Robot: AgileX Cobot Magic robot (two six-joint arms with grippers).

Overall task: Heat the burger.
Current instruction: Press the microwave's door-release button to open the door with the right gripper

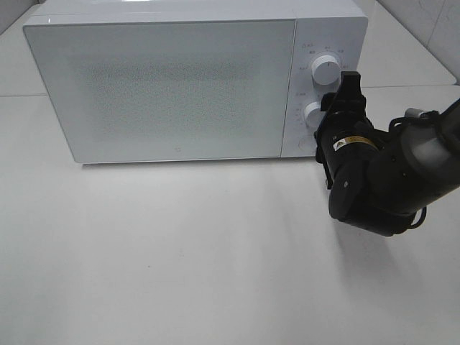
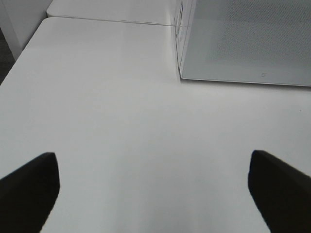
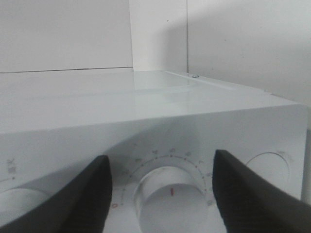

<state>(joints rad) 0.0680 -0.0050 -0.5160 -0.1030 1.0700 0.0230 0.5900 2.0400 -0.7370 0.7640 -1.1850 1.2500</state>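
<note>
The white microwave (image 1: 172, 79) stands at the back of the table with its door shut. The burger is out of view. My right gripper (image 1: 332, 108) is at the control panel, in front of the lower knob (image 1: 313, 113). In the right wrist view this gripper (image 3: 165, 191) is open, its two dark fingers (image 3: 82, 194) either side of the lower knob (image 3: 170, 194) with a small gap on each side. The knob's red mark points straight up. My left gripper (image 2: 155, 194) is open over bare table, to the left of the microwave (image 2: 243, 43).
An upper knob (image 1: 325, 70) sits above the lower one on the panel. The white table (image 1: 180, 251) stretches in front of the microwave. A table seam (image 2: 107, 20) runs behind its left corner.
</note>
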